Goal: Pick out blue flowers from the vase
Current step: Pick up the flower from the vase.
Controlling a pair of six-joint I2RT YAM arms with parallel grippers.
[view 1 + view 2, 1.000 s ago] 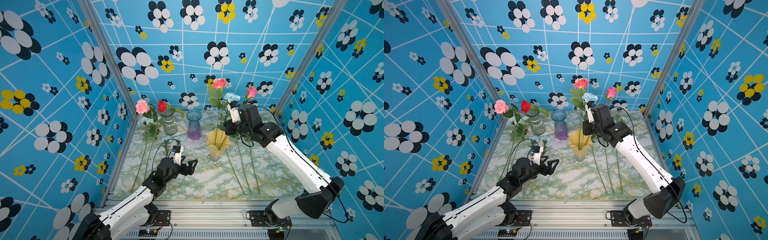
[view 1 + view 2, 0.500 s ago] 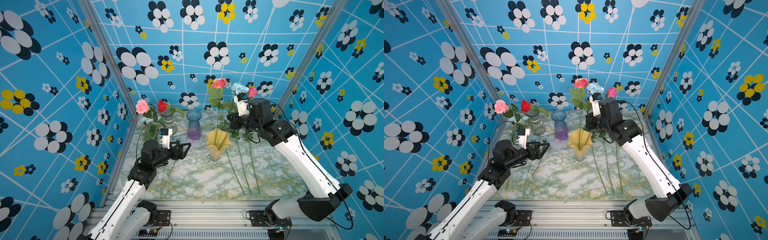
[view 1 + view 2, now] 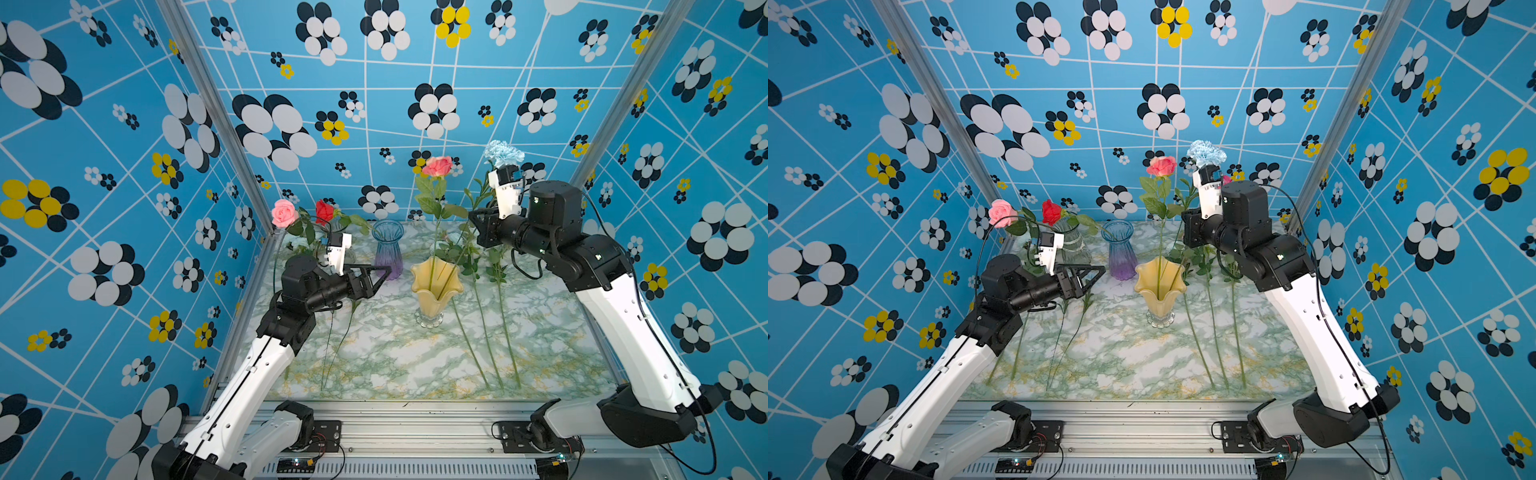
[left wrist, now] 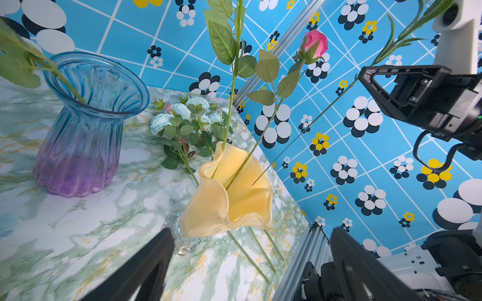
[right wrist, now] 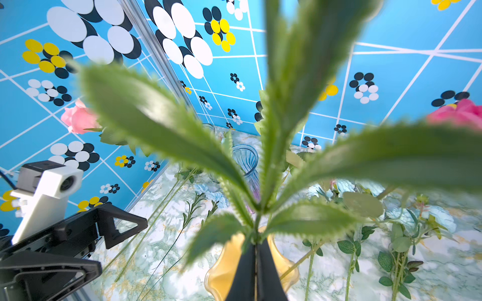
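Blurred leaves (image 5: pixel 156 125) half-hide the right tool (image 5: pixel 257 246) clenched on the blue flower (image 3: pixel 503 154) stem; left tool (image 3: pixel 1094 279) gapes empty.

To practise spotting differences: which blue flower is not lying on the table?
The blue carnation held aloft in the shut right gripper; the other blue flowers lie on the table.

A pale blue ruffled flower (image 3: pixel 503 153) stands high and nearly upright, above and right of the yellow fluted vase (image 3: pixel 436 291), its thin stem end over the mouth, while other blue flowers (image 4: pixel 182 112) lie flat on the table (image 3: pixel 395 357) either side.
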